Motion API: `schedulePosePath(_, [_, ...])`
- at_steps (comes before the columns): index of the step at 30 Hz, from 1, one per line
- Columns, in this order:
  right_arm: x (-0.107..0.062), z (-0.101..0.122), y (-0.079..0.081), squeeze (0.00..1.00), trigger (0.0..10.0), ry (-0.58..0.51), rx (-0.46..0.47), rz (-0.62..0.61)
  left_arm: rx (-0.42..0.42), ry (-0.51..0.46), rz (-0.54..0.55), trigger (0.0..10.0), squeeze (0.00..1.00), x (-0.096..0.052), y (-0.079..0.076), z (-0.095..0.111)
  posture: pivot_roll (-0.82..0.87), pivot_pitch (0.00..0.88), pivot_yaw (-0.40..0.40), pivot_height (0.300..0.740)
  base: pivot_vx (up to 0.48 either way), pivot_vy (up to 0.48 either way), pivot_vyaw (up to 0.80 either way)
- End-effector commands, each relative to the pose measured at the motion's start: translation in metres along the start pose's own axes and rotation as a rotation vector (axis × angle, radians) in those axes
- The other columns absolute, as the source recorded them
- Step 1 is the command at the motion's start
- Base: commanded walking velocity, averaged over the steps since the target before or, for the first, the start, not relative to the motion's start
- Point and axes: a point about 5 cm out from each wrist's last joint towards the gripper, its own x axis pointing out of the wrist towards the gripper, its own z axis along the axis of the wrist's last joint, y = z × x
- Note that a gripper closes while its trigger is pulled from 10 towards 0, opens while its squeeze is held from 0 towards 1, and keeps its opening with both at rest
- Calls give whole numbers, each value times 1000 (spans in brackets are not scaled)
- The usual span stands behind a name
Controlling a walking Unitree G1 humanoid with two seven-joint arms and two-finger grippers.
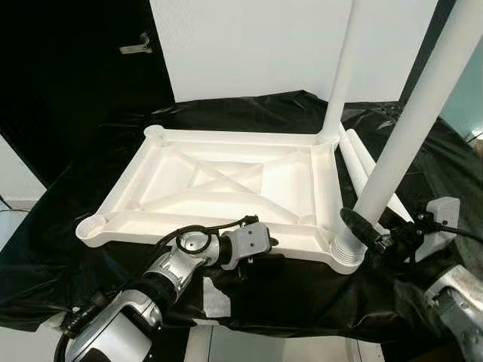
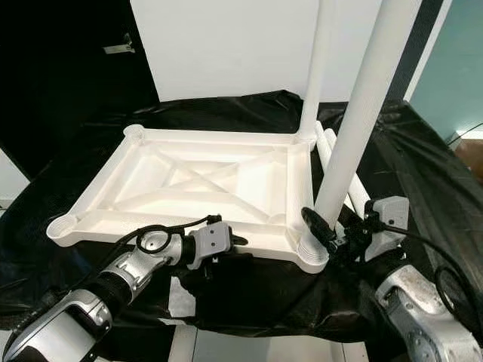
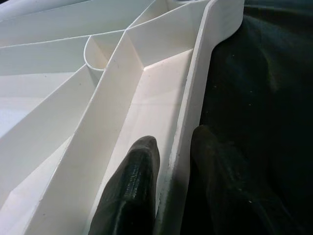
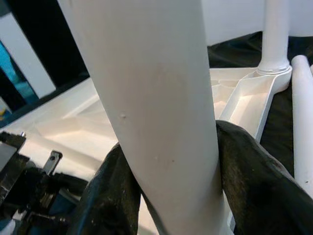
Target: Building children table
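Two legs are seated upright in the inverted tabletop on black sheeting; near leg is pinched low by the right gripper, likely for seating in its socket; the near rim is clamped by the left gripper, apparently to steady it; spare legs are laid beside.

Left gripper: closed across the tabletop's rim
Fingers: one set inside the rim, one outside
Tabletop: white, ribbed underside shown
Cloth: black, spread beside the rim
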Motion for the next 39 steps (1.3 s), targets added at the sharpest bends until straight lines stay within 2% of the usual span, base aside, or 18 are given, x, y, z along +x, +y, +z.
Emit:
schedulePosePath(1, [-3, -40, -1, 0, 10000, 207, 130, -2, -68, 118, -261, 10000, 0, 3, -33, -26, -240, 39, 68, 740, 0, 0, 0])
schedulePosePath(7, [4, -39, 1, 0, 10000, 238, 89, 48, -72, 119, -257, 10000, 0, 2, -34, -28, -227, 39, 65, 740, 0, 0, 0])
schedulePosePath(10, [9, -41, 7, 0, 10000, 246, 79, 70, -76, 121, -250, 10000, 0, 1, -34, -29, -224, 39, 64, 740, 0, 0, 0])
schedulePosePath(15, [12, -48, 17, 0, 10000, 234, 72, 27, -80, 123, -244, 10000, 0, 0, -35, -31, -218, 44, 59, 740, 0, 0, 0])
schedulePosePath(19, [15, -58, 21, 0, 10000, 131, 104, -234, -84, 122, -242, 10000, 0, 1, -36, -31, -219, 47, 58, 740, 0, 0, 0])
schedulePosePath(20, [15, -58, 21, 0, 10000, 131, 104, -234, -84, 122, -242, 10000, 0, 1, -36, -31, -219, 47, 58, 740, 0, 0, 0])
schedulePosePath(21, [14, -60, 22, 0, 10000, 110, 98, -286, -84, 122, -242, 10000, 0, 1, -36, -31, -219, 47, 58, 740, 0, 0, 0])
schedulePosePath(23, [14, -60, 22, 0, 10000, 110, 98, -286, -84, 122, -242, 10000, 0, 1, -36, -31, -219, 47, 58, 740, 0, 0, 0])
schedulePosePath(25, [13, -61, 21, 0, 10000, 74, 87, -397, -83, 122, -245, 10000, 0, 1, -36, -31, -218, 54, 65, 740, 0, 0, 0])
schedulePosePath(29, [14, -58, 20, 0, 10000, 41, 49, -472, -81, 121, -247, 10000, 0, 1, -36, -30, -215, 54, 67, 740, 0, 0, 0])
schedulePosePath(32, [22, -53, 20, 0, 10000, -24, -11, -541, -83, 122, -249, 10000, 0, 1, -36, -31, -209, 55, 68, 740, 0, 0, 0])
schedulePosePath(39, [31, -47, 25, 0, 10000, -116, -16, -590, -89, 119, -246, 10000, 0, 0, -36, -30, -189, 56, 61, 740, 0, 0, 0])
